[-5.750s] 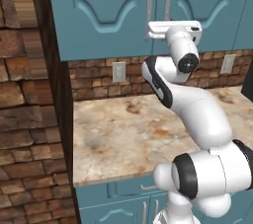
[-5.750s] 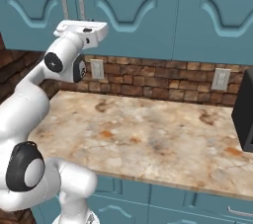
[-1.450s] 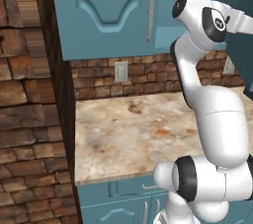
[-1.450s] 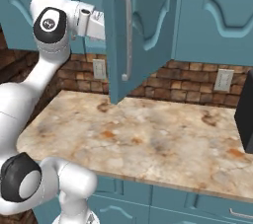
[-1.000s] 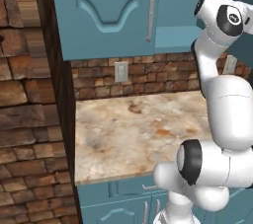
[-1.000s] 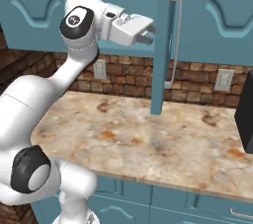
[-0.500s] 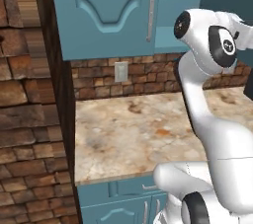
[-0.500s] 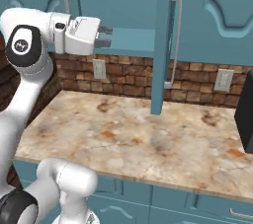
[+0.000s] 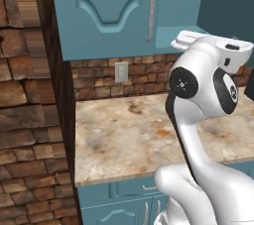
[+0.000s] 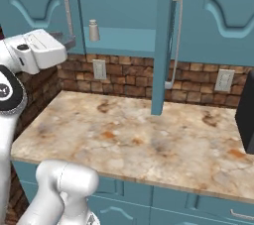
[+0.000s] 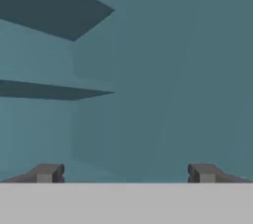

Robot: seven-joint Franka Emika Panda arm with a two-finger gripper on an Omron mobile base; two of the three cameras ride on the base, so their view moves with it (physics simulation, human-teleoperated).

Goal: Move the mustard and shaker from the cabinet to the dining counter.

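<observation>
Shaker (image 10: 93, 30) sits on the cabinet (image 10: 124, 6) shelf, at eleven o'clock from the open door edge, nothing gripping it. Jaws spread wide, empty, facing the teal interior. Risk: a hurried reach could topple that light shaker or clip the door.

open teal cabinet (image 10: 124, 6), shaker (image 10: 93, 30) upright on its shelf (image 10: 124, 38), marbled counter (image 10: 149, 140) below
</observation>
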